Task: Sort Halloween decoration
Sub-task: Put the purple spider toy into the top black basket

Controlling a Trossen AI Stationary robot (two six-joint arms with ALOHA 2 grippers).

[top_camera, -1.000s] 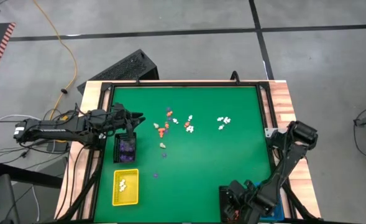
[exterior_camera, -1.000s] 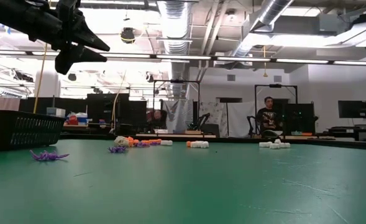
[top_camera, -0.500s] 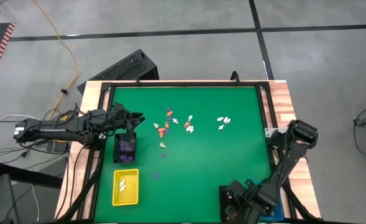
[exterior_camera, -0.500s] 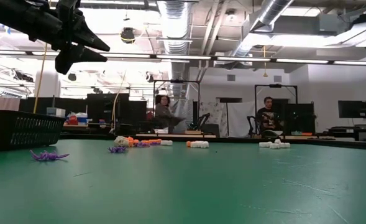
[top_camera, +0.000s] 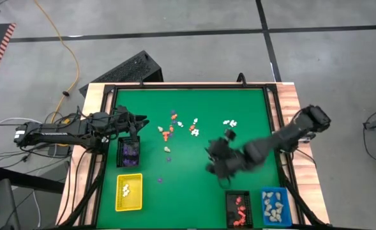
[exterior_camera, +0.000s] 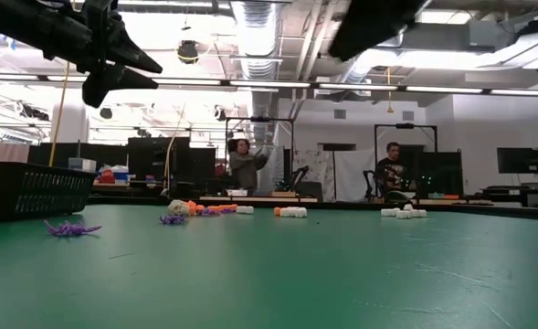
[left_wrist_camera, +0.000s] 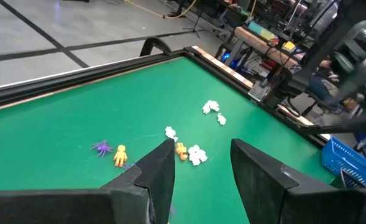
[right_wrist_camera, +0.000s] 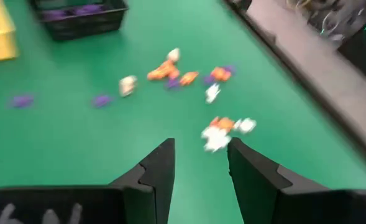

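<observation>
Halloween decoration [top_camera: 178, 126] is lying loose on the green bench [top_camera: 239, 108], bunched just beyond the black tray [top_camera: 129, 152] toward the bench's middle, with a small white cluster [top_camera: 229, 123] set apart farther from that tray and a few purple strays [top_camera: 168, 158] beside it. The right end effector [top_camera: 212, 160] is hanging over the middle of the bench, well apart from the black tray, with its two fingers standing parted and nothing between them; in its wrist view the orange and white pieces [right_wrist_camera: 223, 130] are lying straight ahead of the fingertips, so I am judging that the coming reach is forward toward the tray side. The left end effector [top_camera: 140, 122] is waiting above the black tray's far end, fingers likewise apart and empty, and it is sitting nearer the main bunch than the right one, though the right arm looks like the one at work. No long axis can be read on pieces this tiny. The right wrist view is smeared, so single figures are running together, and the right arm is covering part of the bench behind it.
</observation>
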